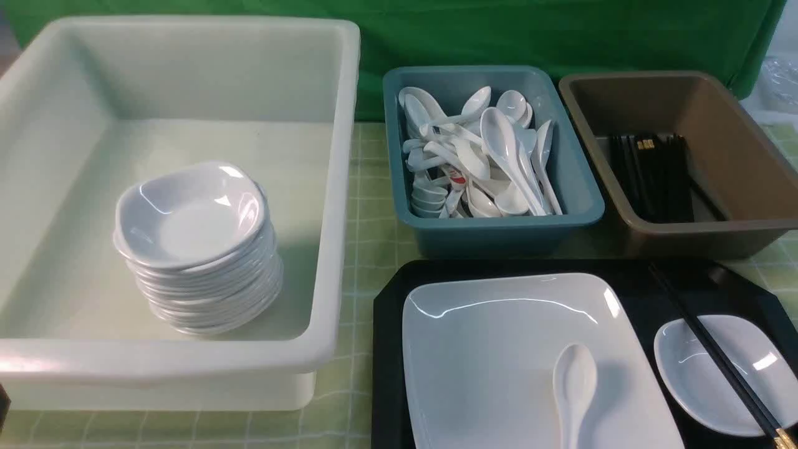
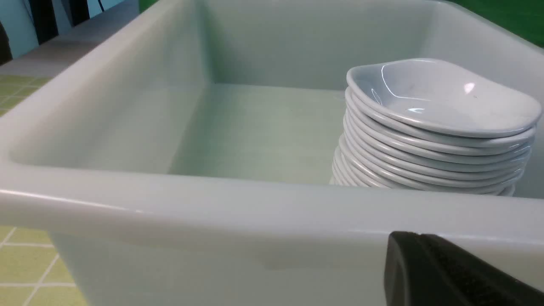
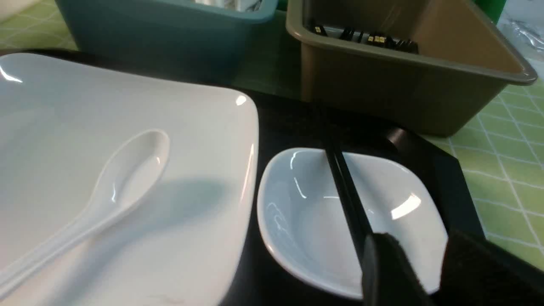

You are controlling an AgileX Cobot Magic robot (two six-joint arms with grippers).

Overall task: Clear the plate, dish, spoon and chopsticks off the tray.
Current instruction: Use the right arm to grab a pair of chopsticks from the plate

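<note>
Hovering well above the table, short of the dish (image 3: pixel 306 229), my right claw (image 3: pixel 420 259) stands with its two black fingers apart, white dish showing in the gap; nothing is clamped. The chopsticks (image 1: pixel 717 355) lie slantwise across the dish and pass behind one finger. Dish and plate (image 1: pixel 499 349) sit side by side on the black tray (image 1: pixel 389 349), dish to the right, and the spoon (image 1: pixel 575 386) lies bowl-up on the plate. Beyond the tray stand a teal bin (image 1: pixel 499 231) of spoons and a brown bin (image 1: pixel 748 231) of chopsticks. My left claw (image 2: pixel 442 272), fingers together, sits outside the near wall of the white tub (image 1: pixel 336 187), which holds a stack of dishes (image 1: pixel 199 249).
</note>
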